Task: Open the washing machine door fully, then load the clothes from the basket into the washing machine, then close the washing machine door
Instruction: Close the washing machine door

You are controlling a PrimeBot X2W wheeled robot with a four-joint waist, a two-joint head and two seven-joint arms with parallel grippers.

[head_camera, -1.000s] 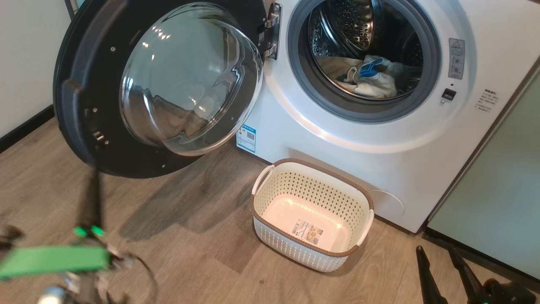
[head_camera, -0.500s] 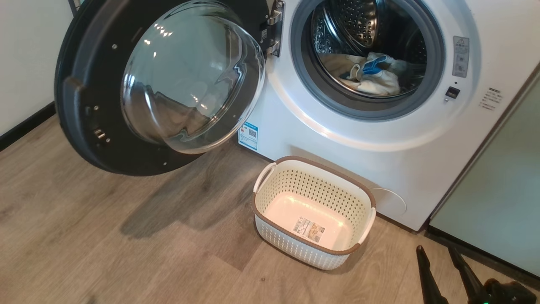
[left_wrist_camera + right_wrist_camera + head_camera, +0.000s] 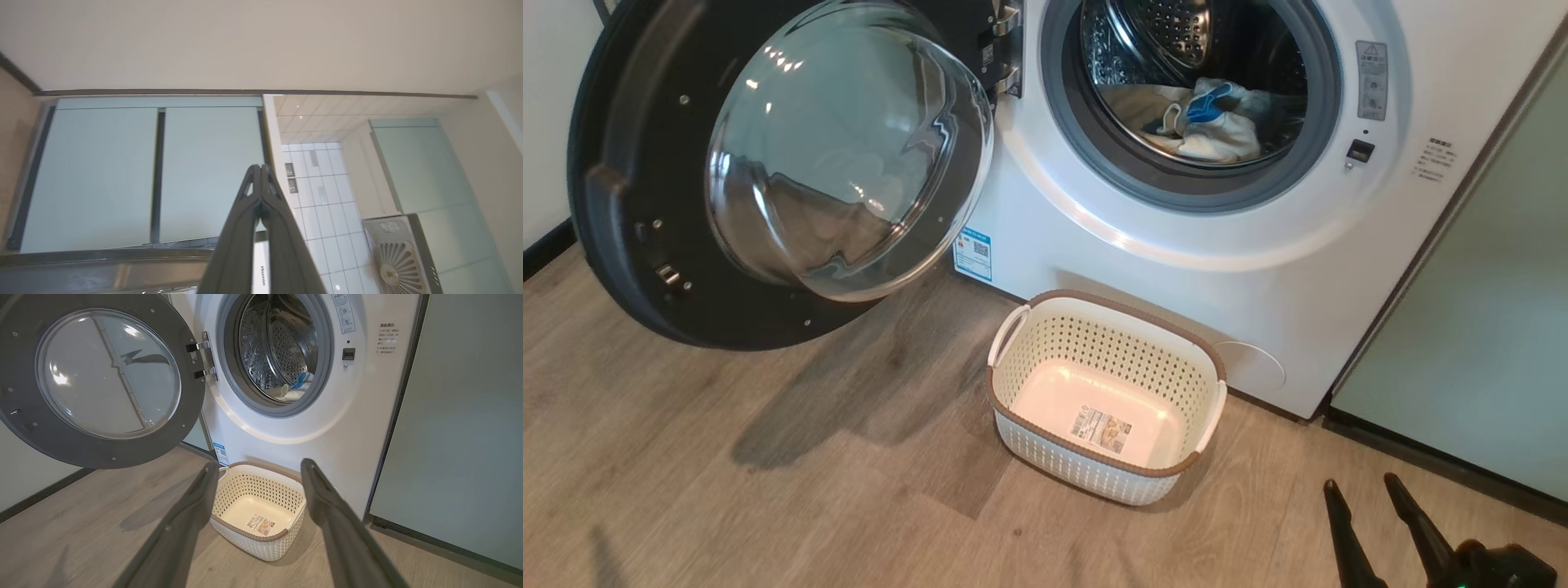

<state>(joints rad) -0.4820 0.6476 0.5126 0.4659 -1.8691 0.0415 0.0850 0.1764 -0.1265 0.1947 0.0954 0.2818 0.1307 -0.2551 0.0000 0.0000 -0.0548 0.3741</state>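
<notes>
Loading's looking done. The basket (image 3: pixel 1111 353) is sitting empty on the floor (image 3: pixel 768 490) just in front of the washing machine (image 3: pixel 1176 286), below its opening. The clothes (image 3: pixel 1209 122) are lying inside the machine's drum, low & near the front. The washing machine door (image 3: pixel 784 171) is hanging wide open off the machine's hinge side, so closing's prob. the only step left.

Risks, imo:
- Fabric is lying close to the machine's grey gasket, so a fold could be getting pinched as the door's swinging shut.
- A thin tip pushing the glossy rim could be slipping off.
- An arm reaching across could be knocking the basket.

The left pincer (image 3: pixel 260 167) is pressing fully shut w/ nothing between its fingers. It's aiming at pale green panels (image 3: pixel 204 163), and I can't tell where relative to the machine. The right pincer (image 3: pixel 1361 482) is hovering low off the machine's front-right w/ fingers spread wide, holding & touching nothing.
</notes>
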